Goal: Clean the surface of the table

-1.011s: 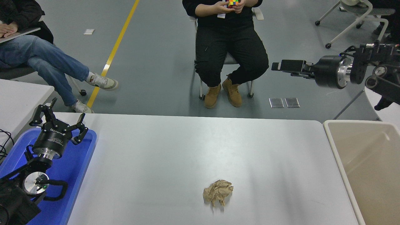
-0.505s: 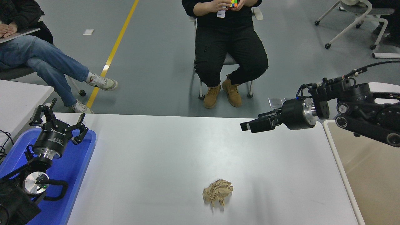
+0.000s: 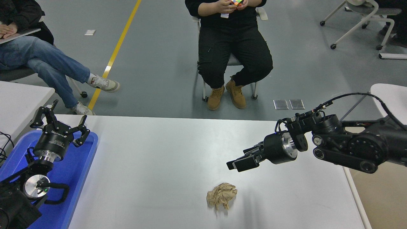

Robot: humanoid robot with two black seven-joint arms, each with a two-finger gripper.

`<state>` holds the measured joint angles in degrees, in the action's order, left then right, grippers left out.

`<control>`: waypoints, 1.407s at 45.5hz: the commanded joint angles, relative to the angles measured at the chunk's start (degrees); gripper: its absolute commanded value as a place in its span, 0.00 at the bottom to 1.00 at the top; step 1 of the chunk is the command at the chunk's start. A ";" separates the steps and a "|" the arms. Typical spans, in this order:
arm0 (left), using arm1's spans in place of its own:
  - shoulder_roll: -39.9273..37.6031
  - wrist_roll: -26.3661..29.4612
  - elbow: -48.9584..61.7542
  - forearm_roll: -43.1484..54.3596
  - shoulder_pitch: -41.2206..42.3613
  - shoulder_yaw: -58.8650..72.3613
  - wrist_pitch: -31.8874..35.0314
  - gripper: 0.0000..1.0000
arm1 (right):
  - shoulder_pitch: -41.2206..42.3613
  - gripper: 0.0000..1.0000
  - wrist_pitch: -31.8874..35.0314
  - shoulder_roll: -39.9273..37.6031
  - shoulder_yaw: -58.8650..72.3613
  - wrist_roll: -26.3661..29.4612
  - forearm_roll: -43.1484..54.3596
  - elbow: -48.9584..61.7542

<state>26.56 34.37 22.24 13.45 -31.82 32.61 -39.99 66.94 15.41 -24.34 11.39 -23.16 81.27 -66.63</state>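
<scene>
My black right gripper (image 3: 234, 166) hung above the wide white table surface (image 3: 159, 159), jaws wide open w/ nothing between them, just up-right of a crumpled brown paper ball (image 3: 221, 199) lying near the front edge. My left gripper (image 3: 60, 125) sat parked over the blue plastic tray (image 3: 79, 168) at lower left, fingers spread.

head view — high, robot's side | faces forward-down over table surface (image 3: 165, 152)
</scene>
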 commanded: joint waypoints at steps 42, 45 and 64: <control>-0.02 0.00 0.00 0.00 0.00 0.00 0.00 1.00 | -10.43 0.99 -7.85 11.77 2.67 -0.04 1.52 15.65; -0.02 0.00 0.00 0.00 0.00 0.00 0.00 1.00 | -11.04 0.99 -8.55 11.77 3.02 -0.04 1.52 16.18; -0.02 0.00 0.00 0.00 0.00 0.00 0.00 1.00 | -13.07 0.99 -10.66 12.65 3.11 -0.04 1.52 16.19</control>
<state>26.54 34.37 22.24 13.45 -31.82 32.61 -39.99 55.15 6.19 -12.43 14.26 -23.20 82.79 -50.81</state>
